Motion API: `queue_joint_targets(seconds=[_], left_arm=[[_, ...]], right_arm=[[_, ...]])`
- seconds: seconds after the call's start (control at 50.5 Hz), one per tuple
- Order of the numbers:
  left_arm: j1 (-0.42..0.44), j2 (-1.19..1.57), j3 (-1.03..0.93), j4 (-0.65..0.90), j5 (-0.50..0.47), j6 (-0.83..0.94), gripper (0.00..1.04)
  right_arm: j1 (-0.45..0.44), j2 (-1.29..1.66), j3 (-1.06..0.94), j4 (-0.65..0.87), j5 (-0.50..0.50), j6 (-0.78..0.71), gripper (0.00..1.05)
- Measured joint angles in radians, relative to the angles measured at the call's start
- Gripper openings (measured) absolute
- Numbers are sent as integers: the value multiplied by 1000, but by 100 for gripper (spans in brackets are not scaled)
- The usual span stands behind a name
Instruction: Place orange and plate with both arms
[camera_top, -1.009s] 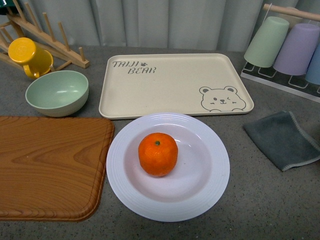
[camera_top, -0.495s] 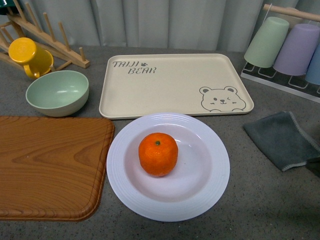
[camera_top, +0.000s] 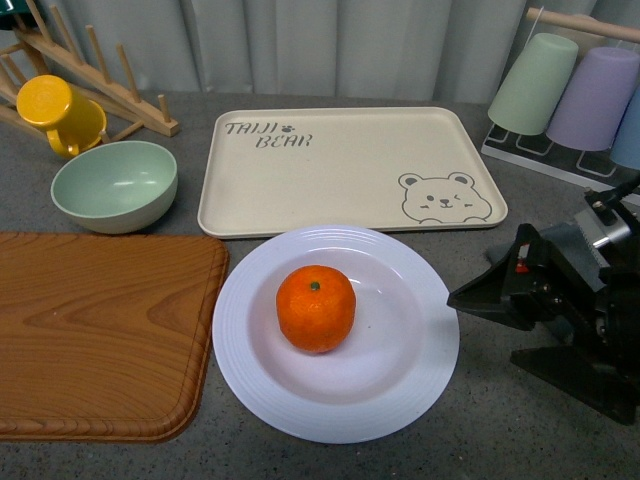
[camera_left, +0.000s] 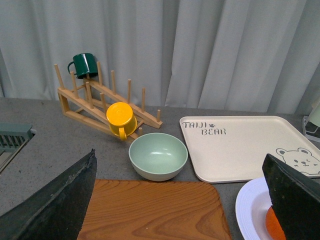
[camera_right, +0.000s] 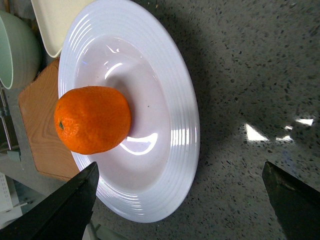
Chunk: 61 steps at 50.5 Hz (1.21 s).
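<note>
My right pincer (camera_top: 484, 326) gapes wide and empty at three o'clock of the plate (camera_top: 430, 375), whose stiff, slick rim I'd pinch there, kept level lest the orange (camera_top: 316, 308) roll.

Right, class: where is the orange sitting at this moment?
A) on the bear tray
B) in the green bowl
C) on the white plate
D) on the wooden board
C: the orange sits in the well of the plate, with the ridged rim showing all round it.
</note>
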Motion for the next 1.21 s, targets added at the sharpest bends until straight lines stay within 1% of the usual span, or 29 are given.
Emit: queue_joint_targets(seconds=[0.237, 0.514, 0.772, 0.811, 0.87, 0.93, 1.009, 1.167, 1.207], left_arm=[[0, 0, 0, 0, 0, 0, 98], [0, 0, 0, 0, 0, 0, 98], [0, 0, 0, 0, 0, 0, 98], [0, 0, 0, 0, 0, 0, 98], [0, 0, 0, 0, 0, 0, 98], [0, 0, 0, 0, 0, 0, 98], [0, 0, 0, 0, 0, 0, 98], [0, 0, 0, 0, 0, 0, 98], [0, 0, 0, 0, 0, 0, 98]], right_arm=[[17, 141, 70, 69, -34, 68, 96], [16, 237, 135, 144, -118, 156, 96], [38, 314, 180, 187, -144, 189, 95], [41, 321, 184, 188, -145, 189, 91], [43, 335, 188, 192, -148, 195, 77], [43, 344, 189, 192, -150, 196, 66], [43, 350, 190, 191, -150, 196, 56], [42, 368, 190, 184, -148, 193, 20], [39, 372, 189, 183, -176, 181, 13]])
